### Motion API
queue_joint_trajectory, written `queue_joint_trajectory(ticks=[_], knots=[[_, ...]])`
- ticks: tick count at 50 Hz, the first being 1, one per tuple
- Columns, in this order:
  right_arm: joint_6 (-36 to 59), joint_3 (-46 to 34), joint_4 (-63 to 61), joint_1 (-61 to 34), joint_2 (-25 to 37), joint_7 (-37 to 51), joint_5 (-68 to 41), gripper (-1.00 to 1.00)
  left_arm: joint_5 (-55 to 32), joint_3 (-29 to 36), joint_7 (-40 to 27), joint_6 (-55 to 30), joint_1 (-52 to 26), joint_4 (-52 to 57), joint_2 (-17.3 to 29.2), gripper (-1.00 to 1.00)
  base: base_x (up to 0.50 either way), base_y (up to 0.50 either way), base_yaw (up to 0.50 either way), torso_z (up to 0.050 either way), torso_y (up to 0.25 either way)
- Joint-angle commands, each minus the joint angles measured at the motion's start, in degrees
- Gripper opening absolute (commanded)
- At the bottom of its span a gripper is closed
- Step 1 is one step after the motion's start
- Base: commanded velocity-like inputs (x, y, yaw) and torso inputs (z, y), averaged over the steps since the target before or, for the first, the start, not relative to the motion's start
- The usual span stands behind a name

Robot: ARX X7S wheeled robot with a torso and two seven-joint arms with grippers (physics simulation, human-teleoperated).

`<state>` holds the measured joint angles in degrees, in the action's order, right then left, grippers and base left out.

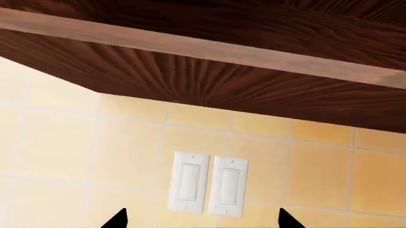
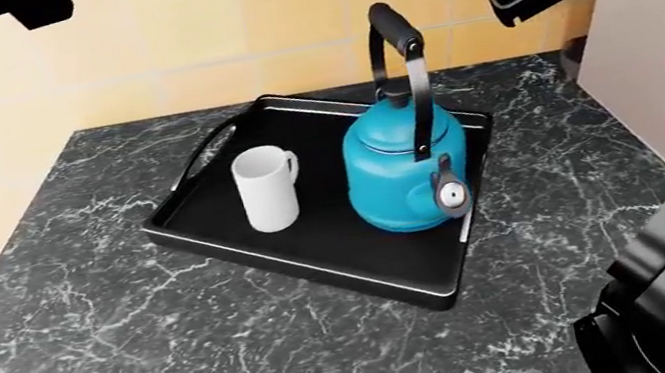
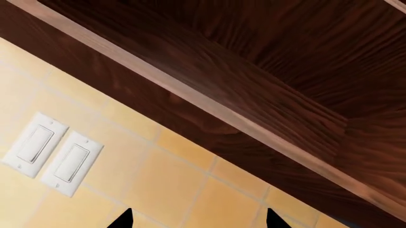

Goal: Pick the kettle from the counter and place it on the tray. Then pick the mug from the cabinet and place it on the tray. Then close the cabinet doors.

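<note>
Both pincers are sitting raised, well above the tray. Seen from its own wrist camera, the left pincer (image 1: 201, 219) is showing two black fingertips (image 1: 117, 219) spread wide apart with nothing between them, and it is facing a pair of white wall switches (image 1: 208, 183) on the yellow tiled wall (image 1: 317, 166), under the dark wooden underside of the cabinet (image 1: 209, 52). The right pincer (image 3: 198, 219) is likewise showing its two tips parted and empty, pointing at the same tiled wall and the cabinet's wood from a slanted angle. In the head view only black arm parts are showing at the upper corners, so the fingers themselves cannot be made out there.

On the tabletop (image 2: 106, 366), a dark marble slab with white veining, the black tray (image 2: 316, 250) is lying turned at an angle, near the tiled wall. The blue kettle (image 2: 401, 170) is standing upright inside the tray, toward the end that is nearer the beige appliance (image 2: 638, 74). Its black arched handle is rising tall above it and its silver-capped spout is pointing toward the robot. The white mug (image 2: 267, 189) is standing upright in the tray too, just beside the kettle on the side away from the appliance, not touching it, with its loop handle facing the kettle.
</note>
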<state>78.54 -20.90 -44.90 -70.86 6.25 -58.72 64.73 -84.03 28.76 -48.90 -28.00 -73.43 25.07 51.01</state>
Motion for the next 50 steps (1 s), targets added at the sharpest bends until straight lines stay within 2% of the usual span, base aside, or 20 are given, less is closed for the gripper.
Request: queue_joint_trajectory(ticks=[1,12,50], knots=[[0.15,-0.13,-0.06,-0.03,0.03,0.17,-0.10,1.00,0.30,-0.02,0.31,0.44,1.09,0.03,0.14,1.00,0.00,0.18,0.00,0.000,0.000],[-0.10,0.36,-0.56,0.91,-0.06,1.02,-0.91,1.00,0.92,-0.08,0.63,1.83,4.35,0.78,0.78,1.00,0.00,0.18,0.00,0.000,0.000],[0.25,0.24,-0.93,0.73,0.13,1.30,-1.24,1.00,0.71,-0.29,0.70,0.93,2.71,0.13,0.49,1.00,0.00,0.18,0.00,0.000,0.000]])
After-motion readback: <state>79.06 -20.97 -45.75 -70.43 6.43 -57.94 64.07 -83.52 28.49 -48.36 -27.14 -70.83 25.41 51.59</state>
